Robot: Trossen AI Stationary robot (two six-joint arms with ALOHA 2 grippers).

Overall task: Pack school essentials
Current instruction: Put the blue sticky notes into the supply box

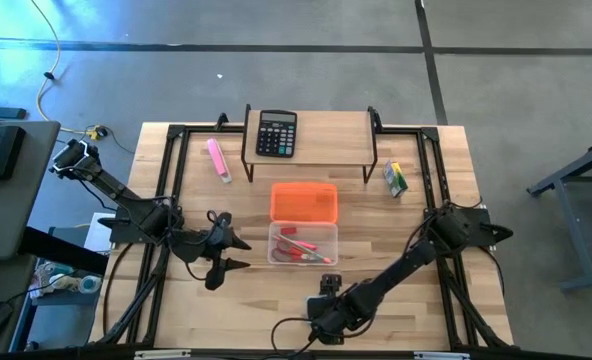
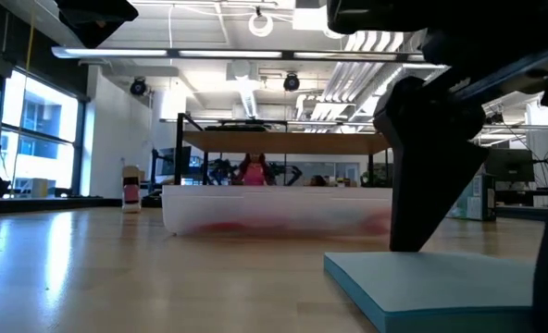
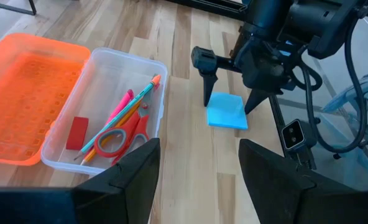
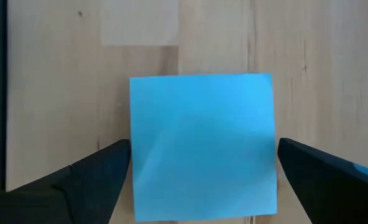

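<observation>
A light-blue sticky-note pad (image 4: 202,146) lies flat on the table, near of the clear box (image 1: 302,243). My right gripper (image 3: 229,102) points down over it, open, with one finger on each side of the pad. The box holds red-handled scissors (image 3: 123,135), thin pens (image 3: 129,112) and a red eraser (image 3: 78,132). Its orange lid (image 3: 28,93) lies beside it on the far side. My left gripper (image 1: 244,254) hovers open to the left of the box, holding nothing. My right gripper comes from above with its fingers (image 4: 103,168) level with the two opposite edges of the pad (image 4: 137,149). A thin gap shows at one edge. I cannot tell whether the other fingertip touches the pad. The pad lies flat on the table.
A black calculator (image 1: 276,133) sits on the wooden riser (image 1: 316,125) at the far edge. A pink marker (image 1: 218,160) lies at the far left and a small yellow pack (image 1: 395,178) at the far right. Black frame rails (image 1: 166,190) run along both table sides.
</observation>
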